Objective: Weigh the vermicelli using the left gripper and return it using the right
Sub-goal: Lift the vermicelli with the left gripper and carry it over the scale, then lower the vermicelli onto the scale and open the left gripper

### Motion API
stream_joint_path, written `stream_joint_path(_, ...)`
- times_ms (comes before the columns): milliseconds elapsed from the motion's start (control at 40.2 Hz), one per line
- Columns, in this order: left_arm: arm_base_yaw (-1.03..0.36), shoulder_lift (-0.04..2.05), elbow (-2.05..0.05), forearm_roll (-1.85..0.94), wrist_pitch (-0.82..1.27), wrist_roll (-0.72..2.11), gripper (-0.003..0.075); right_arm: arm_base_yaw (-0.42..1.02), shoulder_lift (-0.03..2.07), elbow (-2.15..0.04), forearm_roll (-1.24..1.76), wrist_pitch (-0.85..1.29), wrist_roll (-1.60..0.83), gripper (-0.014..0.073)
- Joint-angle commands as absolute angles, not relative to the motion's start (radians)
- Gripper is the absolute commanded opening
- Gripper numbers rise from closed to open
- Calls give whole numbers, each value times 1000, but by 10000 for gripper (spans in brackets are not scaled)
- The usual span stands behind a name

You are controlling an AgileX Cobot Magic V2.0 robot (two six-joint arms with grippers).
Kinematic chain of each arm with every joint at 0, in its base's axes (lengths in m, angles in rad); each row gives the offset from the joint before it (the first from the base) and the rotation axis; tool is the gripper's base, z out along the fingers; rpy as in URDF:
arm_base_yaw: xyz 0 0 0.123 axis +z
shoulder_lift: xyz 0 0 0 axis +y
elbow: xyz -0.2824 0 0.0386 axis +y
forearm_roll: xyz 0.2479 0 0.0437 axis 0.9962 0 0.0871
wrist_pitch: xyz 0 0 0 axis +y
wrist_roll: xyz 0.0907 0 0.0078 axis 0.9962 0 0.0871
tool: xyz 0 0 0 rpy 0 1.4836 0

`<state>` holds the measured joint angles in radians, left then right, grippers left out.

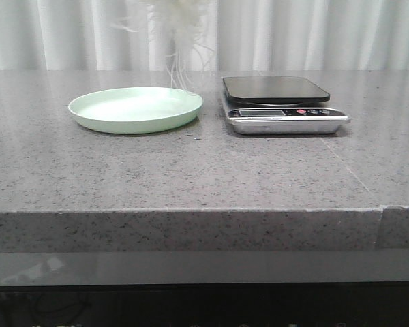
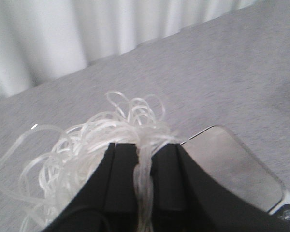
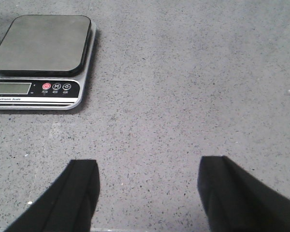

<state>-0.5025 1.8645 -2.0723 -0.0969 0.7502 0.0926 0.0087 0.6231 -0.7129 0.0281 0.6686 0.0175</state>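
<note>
A: Where's the vermicelli (image 2: 87, 150)?

B: Pinched in the left gripper (image 2: 144, 166), hanging in the air above the gap between the scale (image 1: 279, 102) and the plate (image 1: 135, 109).

A: Risks?

B: Only a thin bunch is clamped. Loose loops could snag, slip out, or drape off the scale's platform, spoiling the reading. The right gripper (image 3: 147, 186) waits wide apart, beside the scale.

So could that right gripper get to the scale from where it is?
Probably yes. The right gripper is open and empty, and only bare table lies between it and the scale, whose platform has nothing on it. The vermicelli hangs in the left gripper.
</note>
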Motion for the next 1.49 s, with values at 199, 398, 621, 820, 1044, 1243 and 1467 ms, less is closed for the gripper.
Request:
stream_joint_path(199,-633,2013,-2341,-103,604,102,155,5,632,-747,18,606,11,554)
stream_joint_path(398,-666,2130,-2450,-95,595,102,155,5,632,-747,18,606,11,554)
stream_joint_path(621,-666,2208,-2452,-88,619,102,155,5,632,-747,18,606,11,554)
stream_joint_path(820,-666,2238,-2452,-88,705,102,177,5,632,-747,18,606,11,554)
stream_joint_path(1044,-664,2242,-2452,-84,747,102,373,5,632,-747,18,606,11,554)
stream_joint_path(1243,-664,2237,-2476,-86,760,102,421,5,632,-747,18,606,11,554)
stream_joint_path(1467,-655,2168,-2479,-86,810,102,421,5,632,-747,18,606,11,554)
